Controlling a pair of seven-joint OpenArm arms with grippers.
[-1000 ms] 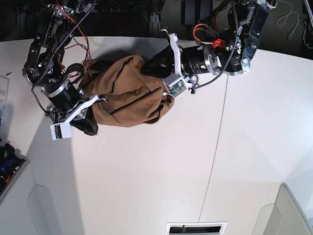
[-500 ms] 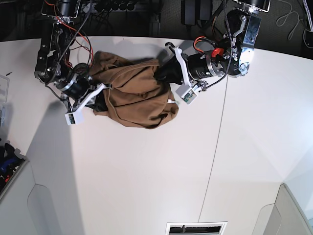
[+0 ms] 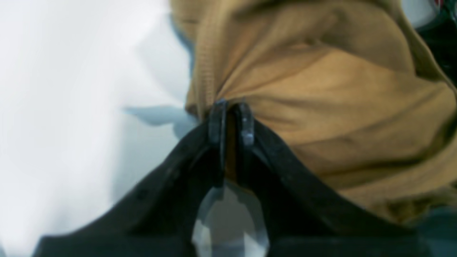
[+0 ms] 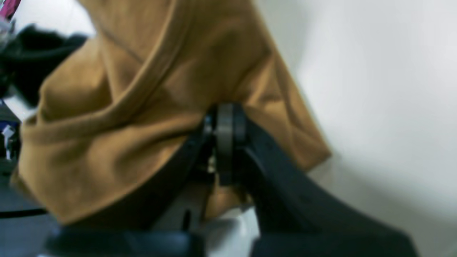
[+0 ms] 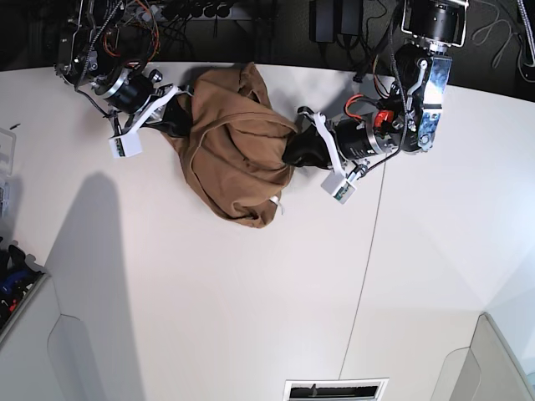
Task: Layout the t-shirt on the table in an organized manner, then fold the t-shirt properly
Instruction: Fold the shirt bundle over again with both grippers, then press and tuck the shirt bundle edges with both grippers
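The tan-brown t-shirt (image 5: 234,146) hangs bunched between my two grippers near the far edge of the white table (image 5: 251,301). My left gripper (image 5: 294,152) on the base view's right is shut on a fold of the t-shirt (image 3: 321,100); its fingertips (image 3: 218,117) pinch the cloth in the left wrist view. My right gripper (image 5: 178,119) on the base view's left is shut on the t-shirt's other side (image 4: 117,117), the jaws closed together with cloth draped over them. A small white tag (image 5: 277,203) shows at the shirt's lower edge.
A thin dark seam (image 5: 368,251) runs down the table right of the shirt. A bin with blue items (image 5: 12,280) sits at the left edge. A vent slot (image 5: 334,389) lies at the near edge. Dark cables and equipment (image 5: 251,25) lie beyond the far edge.
The right gripper has carried its side of the shirt toward the far edge. The right gripper moved down and back, the left gripper moved right, and the shirt stretched out more between them.
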